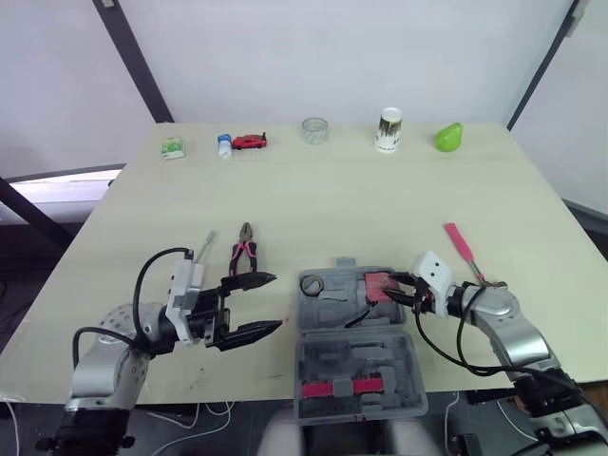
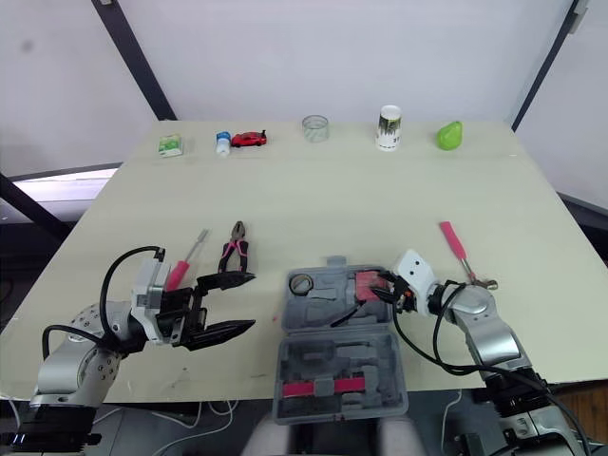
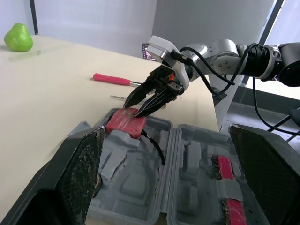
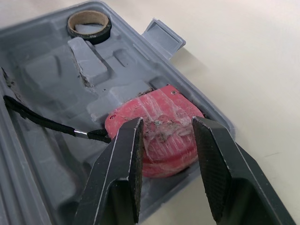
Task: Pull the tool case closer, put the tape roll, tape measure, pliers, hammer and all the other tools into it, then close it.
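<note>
One grey tool case (image 1: pixel 334 353), lying open at the near edge of the table (image 1: pixel 380 199), between the two grippers. Inside: one tape roll (image 1: pixel 312 283) in a far corner, one red tape measure (image 1: pixel 378 285) in the other. Right gripper (image 1: pixel 391 288) over that tape measure, fingers narrowly parted, possibly touching it. Left gripper (image 1: pixel 277 302) spread wide, holding nothing. Outside the case: one pair of pliers (image 1: pixel 243 252) and one screwdriver (image 2: pixel 180 270) beyond the left gripper, one hammer (image 1: pixel 461 242) to the right. Print on the one white cup (image 1: pixel 389 129) too small to read.

Case (image 4: pixel 47 70) is grey moulded plastic, matt and scuffed. Red tape measure (image 4: pixel 164 117) wears glossy, wrinkled clear wrap. Table (image 1: pixel 332 190) is smooth, pale, matt wood.
</note>
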### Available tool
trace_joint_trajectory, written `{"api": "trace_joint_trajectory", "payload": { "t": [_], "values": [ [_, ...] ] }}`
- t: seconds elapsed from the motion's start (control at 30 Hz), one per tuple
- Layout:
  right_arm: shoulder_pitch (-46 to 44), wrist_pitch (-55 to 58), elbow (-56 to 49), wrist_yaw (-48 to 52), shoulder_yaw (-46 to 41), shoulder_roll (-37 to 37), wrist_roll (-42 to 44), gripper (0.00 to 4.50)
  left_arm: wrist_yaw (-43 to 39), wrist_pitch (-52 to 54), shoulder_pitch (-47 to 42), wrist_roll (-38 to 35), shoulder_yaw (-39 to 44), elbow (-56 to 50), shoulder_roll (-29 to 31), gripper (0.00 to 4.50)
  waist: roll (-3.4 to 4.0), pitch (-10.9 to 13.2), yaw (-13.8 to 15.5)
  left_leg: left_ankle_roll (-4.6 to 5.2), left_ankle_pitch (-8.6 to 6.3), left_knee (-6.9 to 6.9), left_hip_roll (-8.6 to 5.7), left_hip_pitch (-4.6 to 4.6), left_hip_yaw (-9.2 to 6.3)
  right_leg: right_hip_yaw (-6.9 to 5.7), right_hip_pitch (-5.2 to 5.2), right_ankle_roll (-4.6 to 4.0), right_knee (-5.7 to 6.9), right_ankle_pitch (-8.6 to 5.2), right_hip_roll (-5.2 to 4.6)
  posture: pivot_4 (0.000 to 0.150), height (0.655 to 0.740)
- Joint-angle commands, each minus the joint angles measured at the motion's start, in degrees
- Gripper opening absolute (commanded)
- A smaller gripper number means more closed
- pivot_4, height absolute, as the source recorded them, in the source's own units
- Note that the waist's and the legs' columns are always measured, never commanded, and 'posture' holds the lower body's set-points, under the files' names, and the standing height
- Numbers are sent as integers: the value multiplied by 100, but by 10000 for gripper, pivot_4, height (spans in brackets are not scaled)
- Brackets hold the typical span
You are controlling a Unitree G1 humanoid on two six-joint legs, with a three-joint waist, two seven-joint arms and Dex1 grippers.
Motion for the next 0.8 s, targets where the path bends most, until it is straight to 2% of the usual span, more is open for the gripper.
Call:
{"api": "trace_joint_trajectory", "payload": {
  "t": [0.03,0.2,0.33,0.47,0.57,0.67,0.73,0.8],
  "values": [
    [153,-43,436,-57,273,-31,-281,17228,26,-25,19,-24,56,4,-9,45000,-10,-8,1,0,0,0,0,1,-1,-1,0,0,1,0,0,1500,7400],
    [69,317,1275,-89,737,80,-627,17228,123,3,50,-8,41,-57,-55,45000,-54,-62,-17,0,0,0,2,10,0,1,4,-1,1,0,1,1500,7400],
    [-2,253,1406,-249,565,168,-501,17228,247,45,107,-1,72,-110,-92,45000,-76,-93,-13,0,-1,-18,7,101,0,2,82,-23,-9,-15,2,1500,7400],
    [79,-7,1021,-436,-134,402,164,17228,571,170,232,29,98,-176,-117,45000,-92,-108,10,0,-1,-24,8,114,-8,12,93,-26,-8,-17,-1,1500,7400],
    [303,-360,566,-344,-565,554,685,17228,887,240,301,-4,166,-227,-209,45000,-59,-87,24,0,-1,-24,6,105,-11,18,85,-25,-9,-16,-8,1500,7400],
    [665,-587,-116,-399,-910,523,989,17228,1540,331,377,121,278,-264,-365,45000,-33,-65,19,0,-1,-24,4,87,-8,21,69,-5,-9,-6,-9,1500,7400],
    [922,-551,-656,-424,-1058,435,1119,17228,2060,521,444,306,313,-329,-380,45000,-15,-52,13,0,-1,-27,3,84,-9,22,65,-2,-10,-4,-9,1500,7400],
    [1184,-351,-1081,-352,-1199,311,1337,17228,2247,697,528,322,326,-378,-337,45000,-12,-50,-9,0,-1,-40,3,84,-6,26,58,-1,-10,-5,-7,1500,7400]
  ]
}}
